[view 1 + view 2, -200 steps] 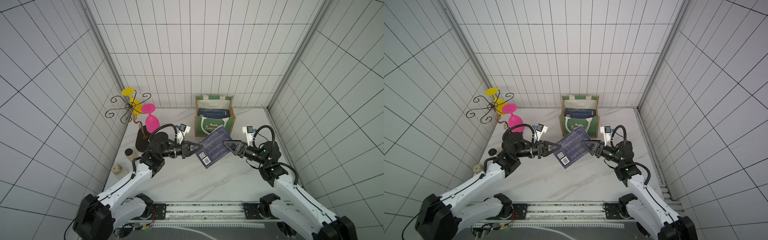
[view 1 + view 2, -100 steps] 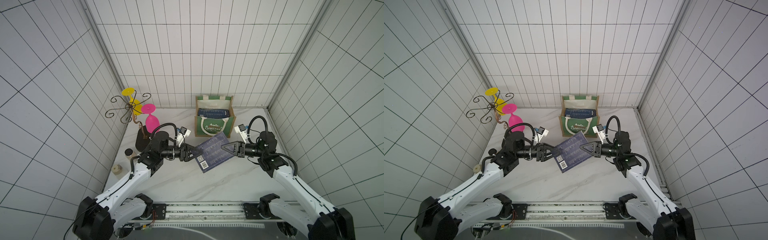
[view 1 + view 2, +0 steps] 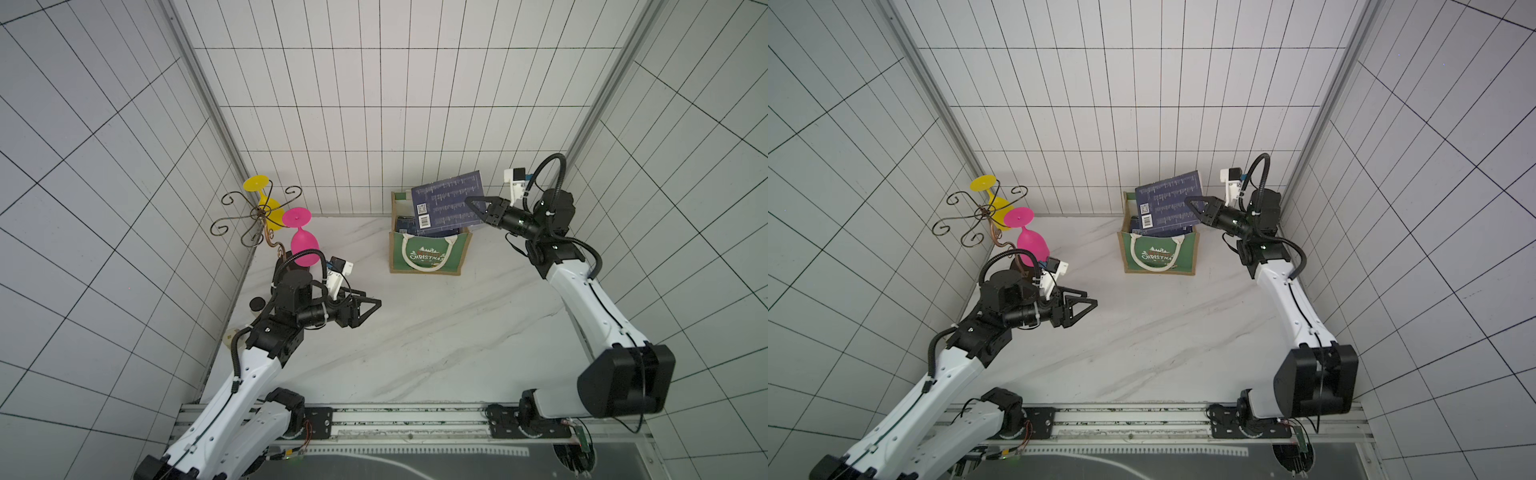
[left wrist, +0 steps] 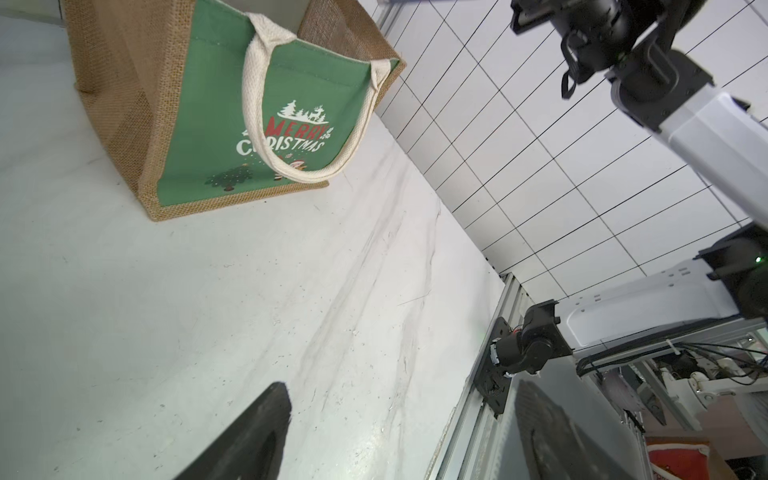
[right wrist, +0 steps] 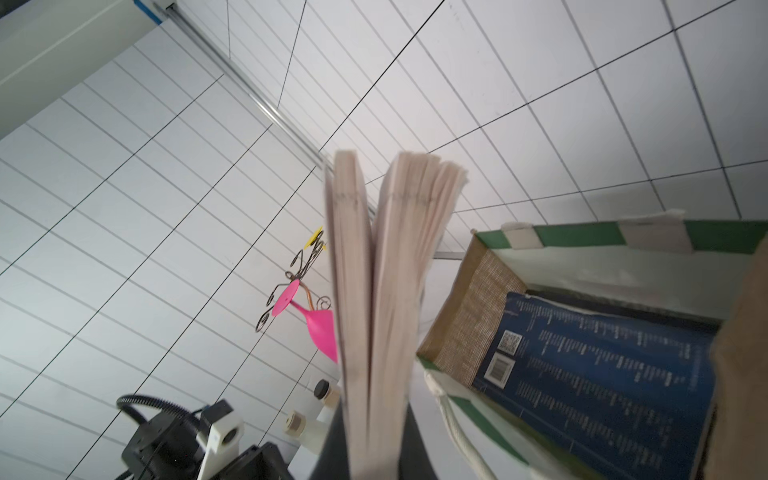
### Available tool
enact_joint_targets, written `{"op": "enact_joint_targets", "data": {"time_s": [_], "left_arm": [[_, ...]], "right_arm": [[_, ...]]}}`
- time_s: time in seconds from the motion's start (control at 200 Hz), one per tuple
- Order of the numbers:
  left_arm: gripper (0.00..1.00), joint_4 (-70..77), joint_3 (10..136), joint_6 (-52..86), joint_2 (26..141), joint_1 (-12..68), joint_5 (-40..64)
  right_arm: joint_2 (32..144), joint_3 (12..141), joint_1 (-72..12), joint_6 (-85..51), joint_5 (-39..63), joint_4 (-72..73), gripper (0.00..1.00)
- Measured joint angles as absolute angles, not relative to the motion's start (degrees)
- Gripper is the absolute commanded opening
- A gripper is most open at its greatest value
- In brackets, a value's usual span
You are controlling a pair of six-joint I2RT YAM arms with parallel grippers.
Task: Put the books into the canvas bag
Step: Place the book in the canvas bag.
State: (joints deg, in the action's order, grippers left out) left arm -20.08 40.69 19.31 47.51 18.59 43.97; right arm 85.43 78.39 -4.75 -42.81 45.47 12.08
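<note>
The right pincer (image 3: 470, 202) (image 3: 1190, 202) is clamped shut on a thin navy blue paperback book (image 3: 444, 195) (image 3: 1167, 197), gripping it at one edge and holding it in the air, tilted, above the open mouth of the tan jute tote bag with a green "MERRY CHRISTMAS" front panel (image 3: 455, 251) (image 3: 1187, 259) (image 4: 216, 104). In both top views the book's lower edge overlaps the bag's rim; whether it touches the rim cannot be told. In the right wrist view the held book appears edge-on, its pale pages (image 5: 365, 291) fanned slightly apart, just beside the bag's jute side wall (image 5: 469, 311). A second navy blue book with a barcode (image 5: 602, 374) (image 3: 405, 224) lies inside the bag. The bag stands upright on the white marble table (image 3: 415, 332) (image 3: 1142, 332) near the back wall. The left pincer (image 3: 370, 311) (image 3: 1088, 309) (image 4: 399, 415) hangs over the table well apart from the bag, its black fingers (image 4: 257, 432) spread wide with nothing between them. A dark wire stand (image 3: 253, 216) with a pink goblet (image 3: 303, 245) and a yellow goblet (image 3: 266, 203) sits in the corner beyond the left arm.
</note>
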Motion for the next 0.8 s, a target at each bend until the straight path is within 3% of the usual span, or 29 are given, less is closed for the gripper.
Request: {"op": "enact_joint_targets", "data": {"time_s": [0.2,0.385,0.8], "left_arm": [[0.94,-21.3,40.1,18.3,46.6,18.6,42.3],[0.97,-21.7,39.9,17.9,47.0,18.6,41.9],[0.97,-21.7,39.8,17.9,46.6,18.6,41.7]], "right_arm": [[97.8,87.8,-5.0,-40.8,38.2,4.8,0.0],[99.2,87.8,-7.6,-37.5,31.0,-3.4,0.0],[108.0,92.6,-17.8,-38.1,19.8,-6.2,0.0]]}}
